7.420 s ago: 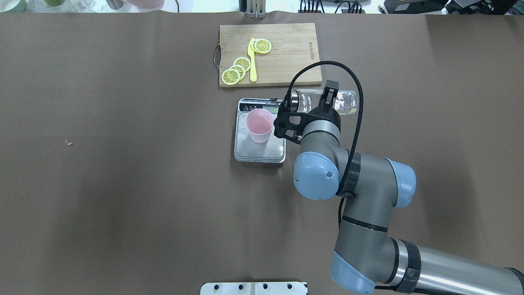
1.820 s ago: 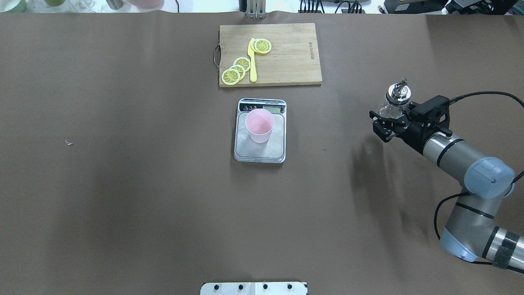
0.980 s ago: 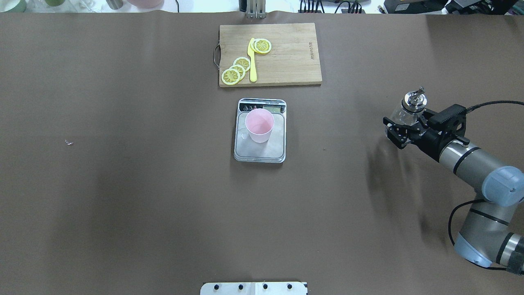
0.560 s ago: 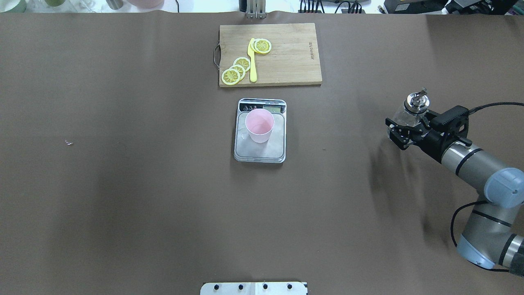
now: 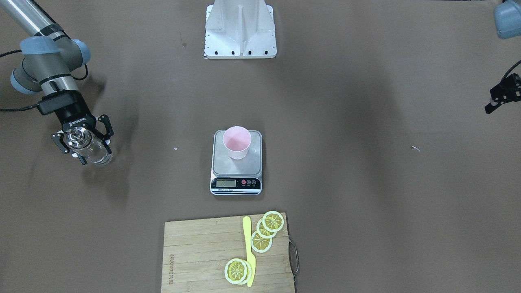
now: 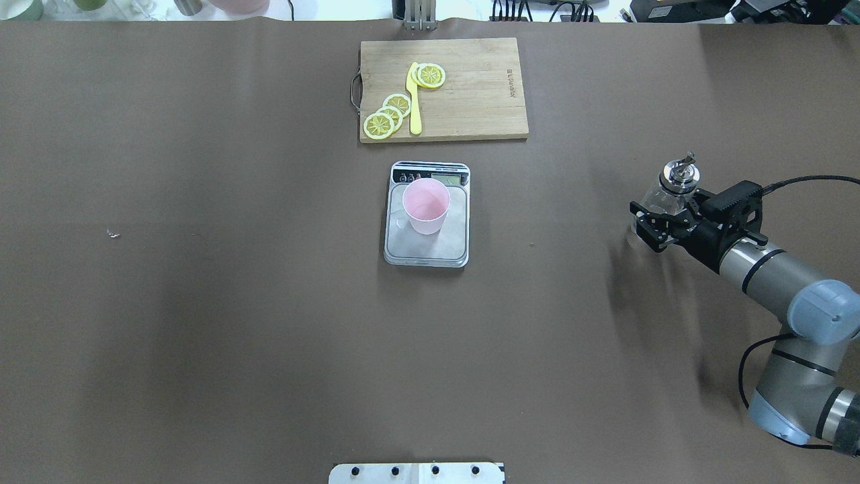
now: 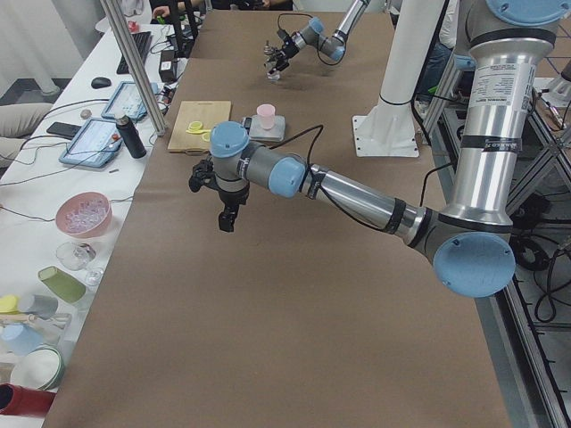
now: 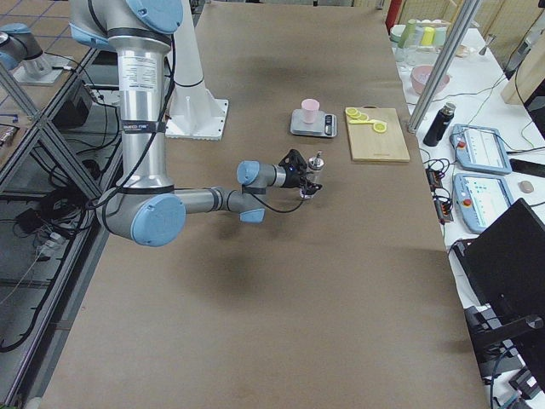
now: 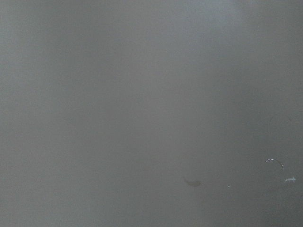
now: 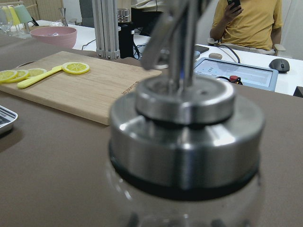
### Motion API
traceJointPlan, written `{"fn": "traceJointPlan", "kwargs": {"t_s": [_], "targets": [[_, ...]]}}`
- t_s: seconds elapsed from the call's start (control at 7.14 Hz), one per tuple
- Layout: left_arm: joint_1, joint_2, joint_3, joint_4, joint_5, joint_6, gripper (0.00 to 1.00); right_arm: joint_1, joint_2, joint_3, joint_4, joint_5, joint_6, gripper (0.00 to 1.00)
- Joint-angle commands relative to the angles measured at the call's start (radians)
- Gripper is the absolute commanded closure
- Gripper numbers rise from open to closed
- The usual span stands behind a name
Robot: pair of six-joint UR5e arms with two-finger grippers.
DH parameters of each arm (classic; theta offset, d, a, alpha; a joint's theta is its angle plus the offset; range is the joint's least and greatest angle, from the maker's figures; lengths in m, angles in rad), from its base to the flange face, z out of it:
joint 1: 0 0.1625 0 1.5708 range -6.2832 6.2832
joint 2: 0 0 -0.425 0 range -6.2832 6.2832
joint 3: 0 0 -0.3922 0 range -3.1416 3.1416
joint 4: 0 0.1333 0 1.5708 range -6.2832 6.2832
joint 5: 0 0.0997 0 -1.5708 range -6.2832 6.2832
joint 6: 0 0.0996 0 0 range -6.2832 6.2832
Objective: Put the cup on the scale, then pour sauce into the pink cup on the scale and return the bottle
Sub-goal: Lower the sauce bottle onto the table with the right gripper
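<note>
The pale-pink cup point(image 5: 237, 142) stands upright on the steel scale point(image 5: 236, 184) at the table's middle; it also shows in the overhead view point(image 6: 426, 205) on the scale point(image 6: 430, 254). My right gripper point(image 5: 90, 149) is shut on the clear glass bottle point(image 5: 97, 156), upright and low over the table far to the scale's right in the overhead view point(image 6: 678, 173). The bottle's silver cap point(image 10: 184, 123) fills the right wrist view. My left gripper point(image 5: 494, 101) hangs at the table's left side, open and empty, away from everything.
A wooden cutting board point(image 6: 470, 87) with lemon slices point(image 6: 386, 115) and a yellow knife point(image 6: 414, 101) lies beyond the scale. The robot's base plate point(image 5: 240, 28) is at the near edge. The left wrist view shows only brown table cover.
The right arm took the bottle from beside the cup to the far right of the table, turned it upright, and in the last second lowered it slightly. The cup and scale have not moved.
</note>
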Motion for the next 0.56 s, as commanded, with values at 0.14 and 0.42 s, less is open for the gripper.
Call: {"fn": "traceJointPlan", "kwargs": {"t_s": [0.14,0.42], "targets": [[0.0,0.003,-0.005,-0.001,0.0,-0.002,0.04,-0.005,0.005,-0.004,0.0,0.0,0.0,0.6],[0.0,0.006,-0.006,0.001,0.0,-0.001,0.04,-0.006,0.003,-0.007,0.001,0.003,-0.008,0.41]]}}
